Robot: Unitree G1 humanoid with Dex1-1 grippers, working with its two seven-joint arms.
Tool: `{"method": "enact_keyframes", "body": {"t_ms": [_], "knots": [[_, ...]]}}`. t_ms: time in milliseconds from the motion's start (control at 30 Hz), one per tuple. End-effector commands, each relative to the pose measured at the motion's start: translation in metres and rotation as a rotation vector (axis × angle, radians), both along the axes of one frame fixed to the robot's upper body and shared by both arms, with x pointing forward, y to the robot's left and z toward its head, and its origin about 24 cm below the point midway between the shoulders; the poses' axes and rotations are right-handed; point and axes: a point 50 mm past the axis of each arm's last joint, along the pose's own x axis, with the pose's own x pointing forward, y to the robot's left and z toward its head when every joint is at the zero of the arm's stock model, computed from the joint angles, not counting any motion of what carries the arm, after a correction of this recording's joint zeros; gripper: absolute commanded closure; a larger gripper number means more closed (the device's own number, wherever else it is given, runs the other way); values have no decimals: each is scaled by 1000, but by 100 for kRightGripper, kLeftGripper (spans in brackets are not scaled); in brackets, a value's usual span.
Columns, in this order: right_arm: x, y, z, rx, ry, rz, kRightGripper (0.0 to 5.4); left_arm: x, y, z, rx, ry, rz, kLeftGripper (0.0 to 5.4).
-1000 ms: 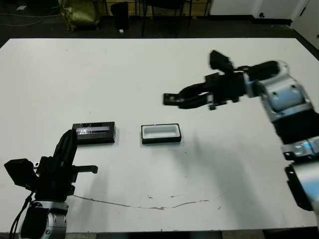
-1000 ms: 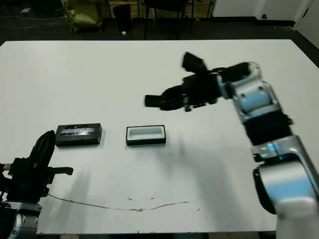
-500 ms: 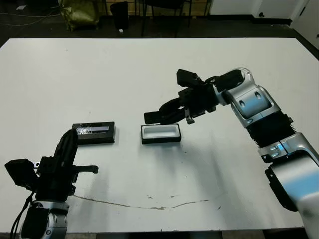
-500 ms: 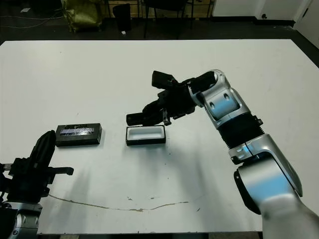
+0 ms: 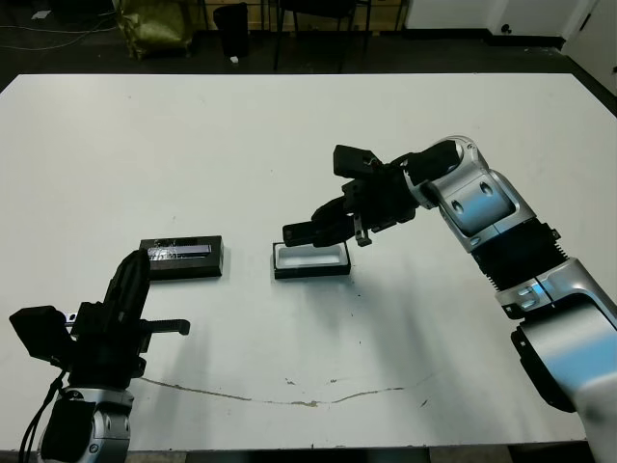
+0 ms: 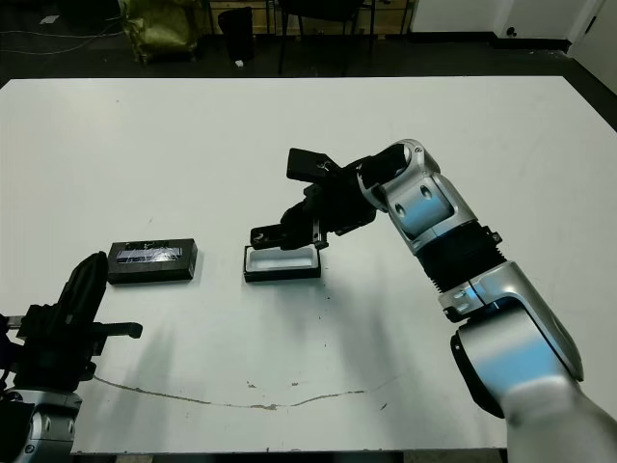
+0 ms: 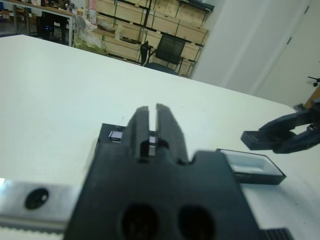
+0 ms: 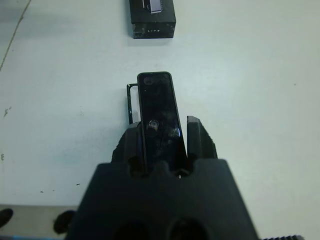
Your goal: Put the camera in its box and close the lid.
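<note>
My right gripper [image 5: 339, 220] is shut on the camera [image 5: 307, 231], a slim black bar that sticks out past the fingertips. The camera hangs level just above the box [image 5: 310, 261], a small black tray with a white lining at the table's middle. In the right wrist view the camera [image 8: 157, 107] covers most of the box [image 8: 131, 102]. The lid [image 5: 181, 258], black with a pale silvery stripe, lies flat to the left of the box. My left gripper [image 7: 149, 111] hovers near the front left corner, shut on nothing, short of the lid [image 7: 114, 135].
A thin dark crack [image 5: 289, 395] runs along the white table [image 5: 193, 145] near its front edge. Chairs and a dark floor lie beyond the far edge. Wide bare table surrounds the box and lid.
My right arm has swung left and down with the camera, from higher up to just above the box. The left arm, box and lid have stayed put.
</note>
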Motion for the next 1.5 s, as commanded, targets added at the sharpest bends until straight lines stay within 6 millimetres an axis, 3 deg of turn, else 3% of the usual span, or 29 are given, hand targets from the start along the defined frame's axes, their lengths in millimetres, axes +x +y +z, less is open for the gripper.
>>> {"method": "enact_keyframes", "body": {"t_ms": [33, 1500], "knots": [[0, 0, -7, -31, 3, -9, 480, -1, 1, -4, 4, 33, 2, 540], [0, 5, -18, -115, 1, 6, 480, -3, 1, -6, 3, 43, 17, 540]]}}
